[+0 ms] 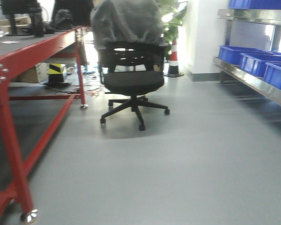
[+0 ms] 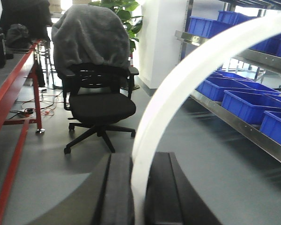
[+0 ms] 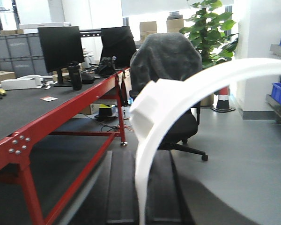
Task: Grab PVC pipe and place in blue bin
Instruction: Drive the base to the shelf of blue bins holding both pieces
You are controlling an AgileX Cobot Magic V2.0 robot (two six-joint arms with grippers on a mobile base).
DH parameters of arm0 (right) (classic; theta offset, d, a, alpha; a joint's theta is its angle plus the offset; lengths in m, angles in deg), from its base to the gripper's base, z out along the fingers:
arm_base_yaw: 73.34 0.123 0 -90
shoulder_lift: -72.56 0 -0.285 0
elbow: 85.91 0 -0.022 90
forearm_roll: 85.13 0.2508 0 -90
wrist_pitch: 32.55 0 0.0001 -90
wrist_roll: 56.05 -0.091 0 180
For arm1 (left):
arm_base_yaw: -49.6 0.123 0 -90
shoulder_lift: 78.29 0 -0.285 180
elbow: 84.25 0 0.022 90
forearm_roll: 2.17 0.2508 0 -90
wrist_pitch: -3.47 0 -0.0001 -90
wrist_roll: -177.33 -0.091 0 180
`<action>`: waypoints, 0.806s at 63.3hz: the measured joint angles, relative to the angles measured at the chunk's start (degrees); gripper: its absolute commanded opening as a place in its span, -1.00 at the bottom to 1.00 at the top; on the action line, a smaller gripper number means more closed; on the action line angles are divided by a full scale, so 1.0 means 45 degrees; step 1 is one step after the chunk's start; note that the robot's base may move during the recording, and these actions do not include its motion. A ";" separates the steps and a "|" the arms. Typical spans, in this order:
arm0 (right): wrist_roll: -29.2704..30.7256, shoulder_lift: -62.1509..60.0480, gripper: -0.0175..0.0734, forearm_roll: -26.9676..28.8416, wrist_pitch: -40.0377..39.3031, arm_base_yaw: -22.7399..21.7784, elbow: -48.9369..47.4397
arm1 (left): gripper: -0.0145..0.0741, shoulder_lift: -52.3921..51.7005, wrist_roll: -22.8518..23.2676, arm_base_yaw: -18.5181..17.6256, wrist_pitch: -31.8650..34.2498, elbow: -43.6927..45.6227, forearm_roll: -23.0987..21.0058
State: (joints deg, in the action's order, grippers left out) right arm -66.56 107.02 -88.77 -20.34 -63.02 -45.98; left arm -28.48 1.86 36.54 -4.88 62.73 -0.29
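- red workbench: far left, dark top, castor feet on the grey floor.
- monitors: two, dark, upright at the far end of the bench, with a black bottle just beside the nearer one.
- striped block: yellow and black, on the floor under the bench among loose cables.
- office chair: black, five-star base, centre of the floor. A grey cover is draped over its back.
- potted plant: behind the chair, by the white wall.
- traffic cone: red and white, at the foot of the wall.
- steel shelf: far right, carrying a row of blue bins, with more on the tier above.
- left gripper: black fingers closed in on a white curved PVC pipe, which arcs up and to the right in front of the bins, off the floor.
- right gripper: fingers likewise pressed against the PVC pipe, here bearing a blocky white fitting. It cannot be told whether both hold one piece.
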 measured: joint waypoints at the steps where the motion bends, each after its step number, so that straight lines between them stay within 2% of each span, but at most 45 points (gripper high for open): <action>1: 0.0000 0.0000 -0.99 0.0000 0.0000 0.0000 0.0000 | -0.92 0.0000 0.0000 0.0000 0.0000 0.0000 0.0000; 51: 0.0000 -0.0008 -0.99 0.0000 0.0000 0.0000 0.0000 | -0.92 0.0000 0.0000 0.0000 0.0023 0.0000 0.0000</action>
State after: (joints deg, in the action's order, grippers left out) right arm -66.56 106.98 -88.77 -20.34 -63.02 -45.98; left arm -28.48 1.86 36.54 -4.78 62.73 -0.29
